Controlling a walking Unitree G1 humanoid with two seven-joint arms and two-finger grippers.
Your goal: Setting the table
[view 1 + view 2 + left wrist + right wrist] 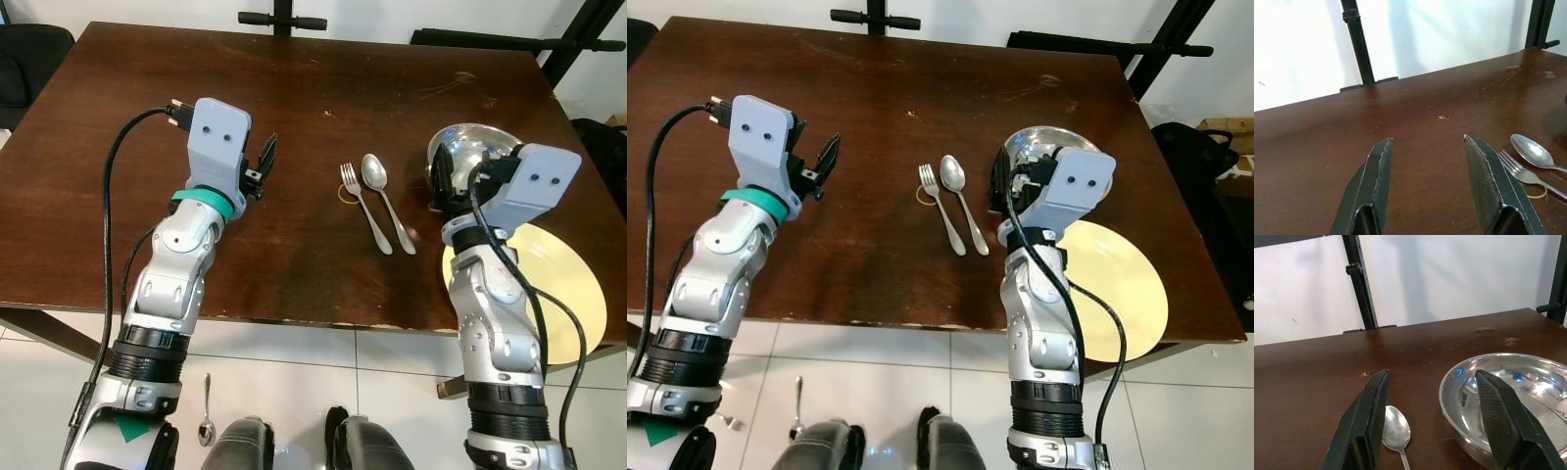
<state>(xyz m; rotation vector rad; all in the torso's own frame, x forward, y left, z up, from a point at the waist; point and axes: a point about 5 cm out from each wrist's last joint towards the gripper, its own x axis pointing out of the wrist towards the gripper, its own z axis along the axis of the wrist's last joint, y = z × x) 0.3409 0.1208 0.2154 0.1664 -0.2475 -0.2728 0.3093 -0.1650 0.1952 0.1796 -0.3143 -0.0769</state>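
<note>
Steel bowl (1508, 401) sits on the table (294, 88) right at the right gripper (1432, 421), whose 2 fingers spread wide across its near-left rim, spoon (384, 196) and fork (362, 204) lying lengthwise between arms, left gripper (1427, 188) wide, empty.

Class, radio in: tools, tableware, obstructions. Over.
Left tool open, empty. Right tool open at steel bowl rim. Fork, spoon side by side. Nothing blocking.
</note>
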